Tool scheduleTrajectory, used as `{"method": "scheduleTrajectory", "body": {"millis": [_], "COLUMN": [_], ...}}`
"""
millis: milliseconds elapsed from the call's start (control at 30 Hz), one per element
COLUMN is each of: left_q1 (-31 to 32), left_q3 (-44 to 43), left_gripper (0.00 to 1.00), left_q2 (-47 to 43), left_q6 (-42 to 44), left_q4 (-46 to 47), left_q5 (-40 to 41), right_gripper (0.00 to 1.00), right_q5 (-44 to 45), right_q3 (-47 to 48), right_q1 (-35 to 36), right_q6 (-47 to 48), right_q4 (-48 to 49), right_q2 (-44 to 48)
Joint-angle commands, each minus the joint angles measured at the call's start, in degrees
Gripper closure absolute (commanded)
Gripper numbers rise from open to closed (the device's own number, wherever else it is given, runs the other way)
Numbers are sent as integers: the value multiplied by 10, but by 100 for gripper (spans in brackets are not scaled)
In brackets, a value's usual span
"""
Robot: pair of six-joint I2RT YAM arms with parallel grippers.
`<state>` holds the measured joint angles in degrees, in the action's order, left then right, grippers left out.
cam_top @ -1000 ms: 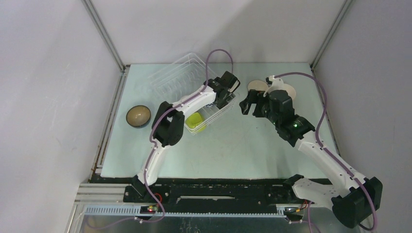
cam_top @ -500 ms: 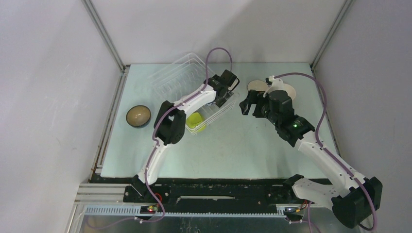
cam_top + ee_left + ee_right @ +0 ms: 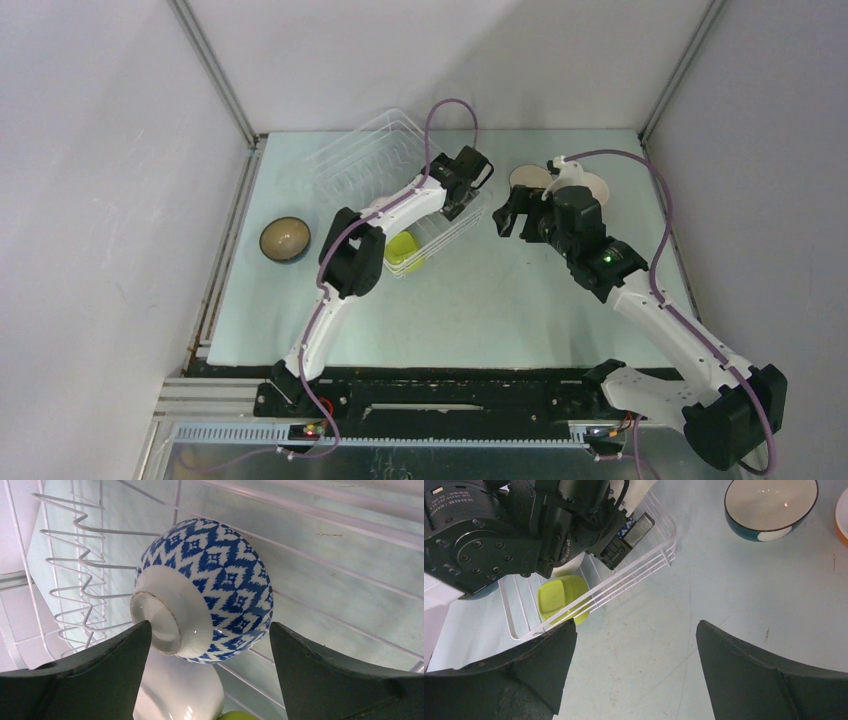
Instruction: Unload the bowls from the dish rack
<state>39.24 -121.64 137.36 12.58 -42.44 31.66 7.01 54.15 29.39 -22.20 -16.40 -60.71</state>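
The white wire dish rack (image 3: 350, 165) stands at the back left of the table. My left gripper (image 3: 458, 203) is down in its right end, open. In the left wrist view its jaws (image 3: 210, 630) straddle the blue-and-white patterned bowl (image 3: 215, 575), which lies on its side with its foot towards the camera. Below it are a white bowl (image 3: 180, 690) and the rim of the lime green bowl (image 3: 235, 716). My right gripper (image 3: 508, 218) is open and empty above bare table (image 3: 635, 625), right of the rack. The lime green bowl (image 3: 561, 597) shows through the rack wires.
A dark bowl (image 3: 285, 240) sits on the table left of the rack. A teal bowl (image 3: 769, 505) and an orange bowl (image 3: 843, 515) sit upright behind my right gripper. The side walls stand close to the table edges.
My left arm has edged slightly further into the rack's right end. The right arm has not moved.
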Motion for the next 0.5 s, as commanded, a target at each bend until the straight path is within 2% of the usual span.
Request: {"method": "scheduleTrajectory", "body": {"millis": [0, 300, 467], "left_q1": [-3, 4, 12], "left_q3": [-11, 7, 8], "left_gripper": [9, 12, 12], "left_q2": [4, 1, 10], "left_q6": [-1, -59, -61], "left_q4": [22, 56, 58], "left_q5": [32, 33, 55], "right_gripper": [3, 3, 3], "right_q5": [5, 0, 0], "right_q3": [1, 1, 1], "right_q1": [4, 4, 3], "right_q6": [6, 6, 7], "right_q4": [24, 28, 27], "right_q2": [3, 2, 4]}}
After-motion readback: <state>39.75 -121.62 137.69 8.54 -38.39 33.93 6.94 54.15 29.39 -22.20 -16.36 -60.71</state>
